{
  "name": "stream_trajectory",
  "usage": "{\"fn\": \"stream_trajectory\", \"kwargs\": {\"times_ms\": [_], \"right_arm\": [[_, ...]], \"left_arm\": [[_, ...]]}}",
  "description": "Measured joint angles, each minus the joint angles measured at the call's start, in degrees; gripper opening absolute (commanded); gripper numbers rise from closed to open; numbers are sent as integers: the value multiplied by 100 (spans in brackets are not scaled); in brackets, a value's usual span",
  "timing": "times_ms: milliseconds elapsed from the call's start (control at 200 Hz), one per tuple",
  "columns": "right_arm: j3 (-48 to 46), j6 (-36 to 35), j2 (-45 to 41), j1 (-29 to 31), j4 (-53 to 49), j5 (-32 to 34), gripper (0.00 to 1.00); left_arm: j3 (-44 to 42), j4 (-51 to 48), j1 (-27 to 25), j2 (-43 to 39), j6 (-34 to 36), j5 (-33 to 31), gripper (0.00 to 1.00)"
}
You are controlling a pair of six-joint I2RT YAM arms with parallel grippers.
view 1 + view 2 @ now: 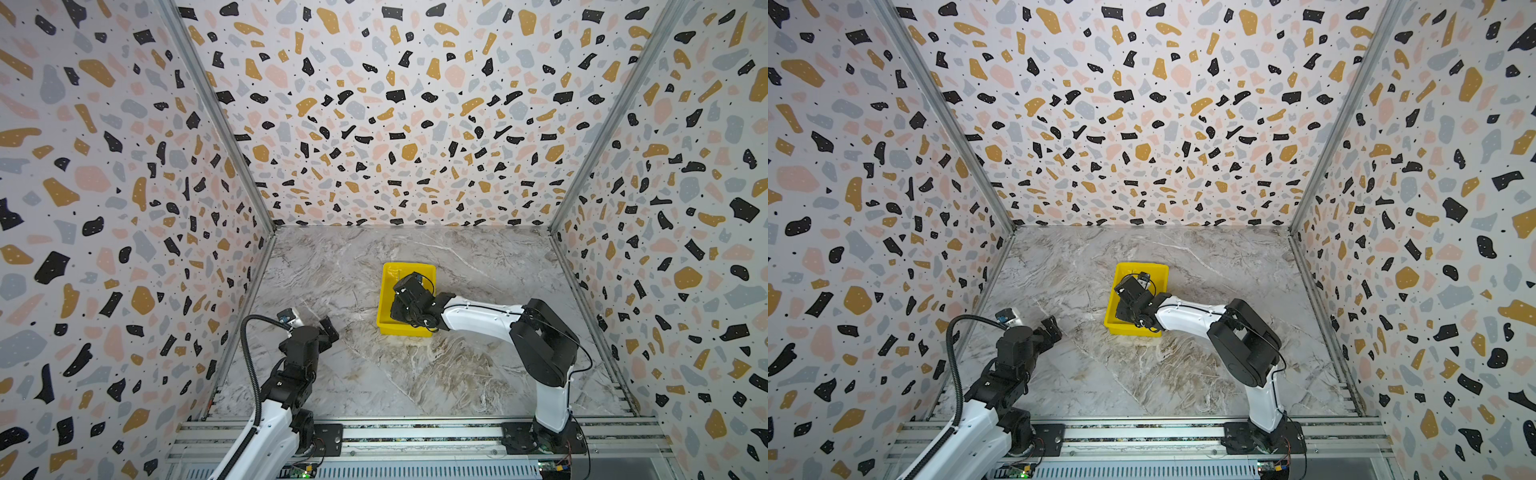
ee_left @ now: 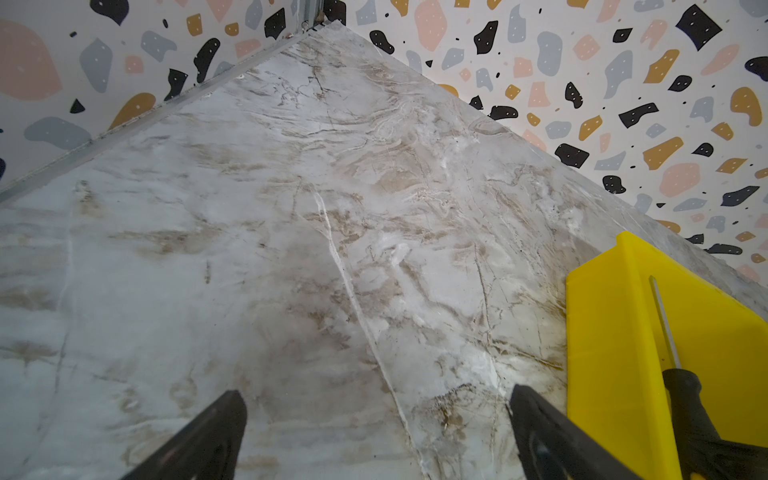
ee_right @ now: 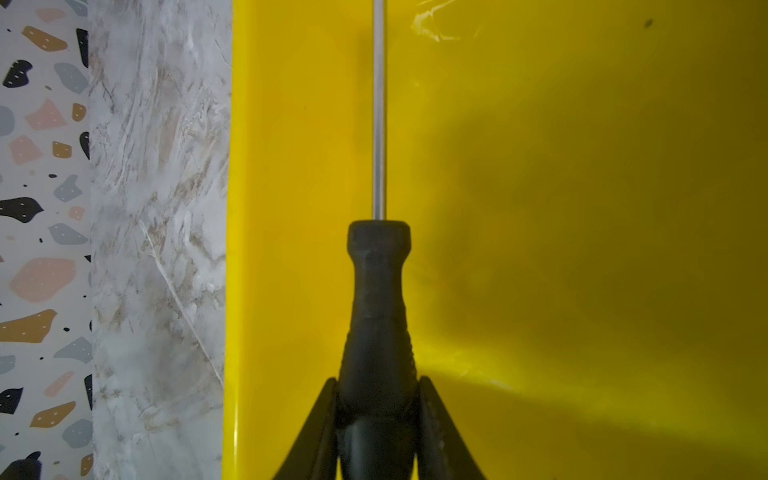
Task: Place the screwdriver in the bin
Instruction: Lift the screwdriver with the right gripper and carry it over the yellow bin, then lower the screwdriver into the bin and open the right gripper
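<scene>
in both top views the white-and-black right arm [image 1: 478, 318] covers most of the slim black-handled screwdriver [image 3: 378, 299] (its shaft tip is cut off in the right wrist view).

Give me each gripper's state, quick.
Left gripper: open, holding nothing.
Right gripper: shut on the screwdriver handle, over the yellow bin.

Top views look down from high in front; both close wrist views share the bin [image 2: 615, 332]
</scene>
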Motion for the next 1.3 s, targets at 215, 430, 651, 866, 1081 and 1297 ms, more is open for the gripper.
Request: {"fn": "stream_trajectory", "kwargs": {"times_ms": [215,430,651,866,1081,1297], "right_arm": [[179,13,197,0,20,-59,17],[339,15,236,0,22,-103,20],[420,13,282,2,15,-107,27],[424,9,315,0,-11,-103,43],[503,9,315,2,-31,-92,45],[520,-131,186,0,-190,48,48]], "left_arm": [[0,0,0,-2,0,-2,100],[0,0,0,-2,0,-2,100],[0,0,0,-2,0,-2,100],[0,0,0,-2,0,-2,100],[0,0,0,-2,0,-2,100],[0,0,0,-2,0,-7,100]]}}
